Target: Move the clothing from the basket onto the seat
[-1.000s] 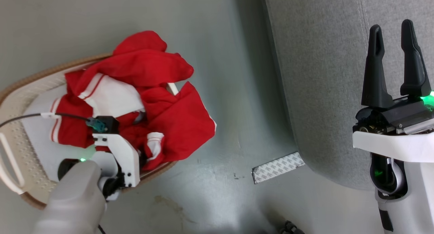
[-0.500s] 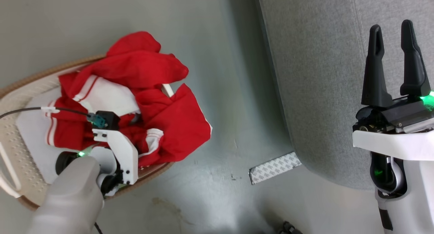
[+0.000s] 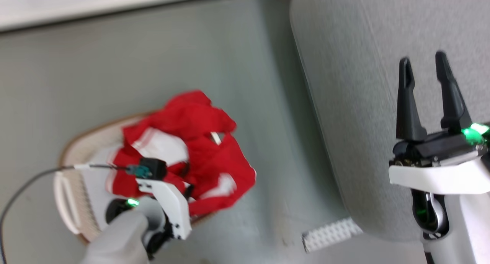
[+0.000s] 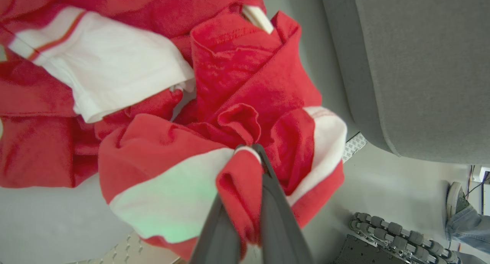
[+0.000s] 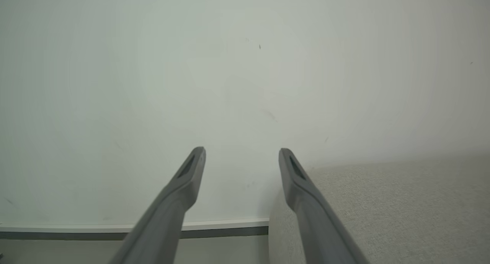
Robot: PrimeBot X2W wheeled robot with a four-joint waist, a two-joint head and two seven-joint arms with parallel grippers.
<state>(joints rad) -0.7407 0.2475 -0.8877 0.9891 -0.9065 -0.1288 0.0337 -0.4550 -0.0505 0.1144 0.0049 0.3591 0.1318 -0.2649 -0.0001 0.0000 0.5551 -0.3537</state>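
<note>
Left tool (image 4: 250, 151): jaws closed tight on a fold of the clothing (image 4: 245, 76); in the left wrist view a red-and-white pinch of fabric sits between the two dark fingers (image 4: 275, 218) and runs down between them.

Right tool (image 3: 423, 65): jaws wide apart and holding nothing; it hangs over the seat (image 3: 363, 103) with fingers pointing up the head view; in the right wrist view the same tool (image 5: 242, 153) faces a pale wall (image 5: 229, 65), with the seat's grey weave (image 5: 402, 202) at lower right.

Clothing (image 3: 199, 141): heaped in the basket (image 3: 78, 202); red folds with white bands; part of the heap spills over the rim on the side towards the seat.

Basket: stands on the grey floor (image 3: 153, 65), to the left of the seat and apart from it; brown rim and a pale side handle are visible; a dark cable (image 3: 30, 180) crosses above it to the left wrist.

Seat (image 4: 421, 65): no clothing on the part in view.

Other: a patterned white strip (image 3: 331, 235) lies on the floor at the seat's corner; a person's shoe (image 4: 455, 199) shows at the right edge of the left wrist view; the head view is somewhat blurred.
</note>
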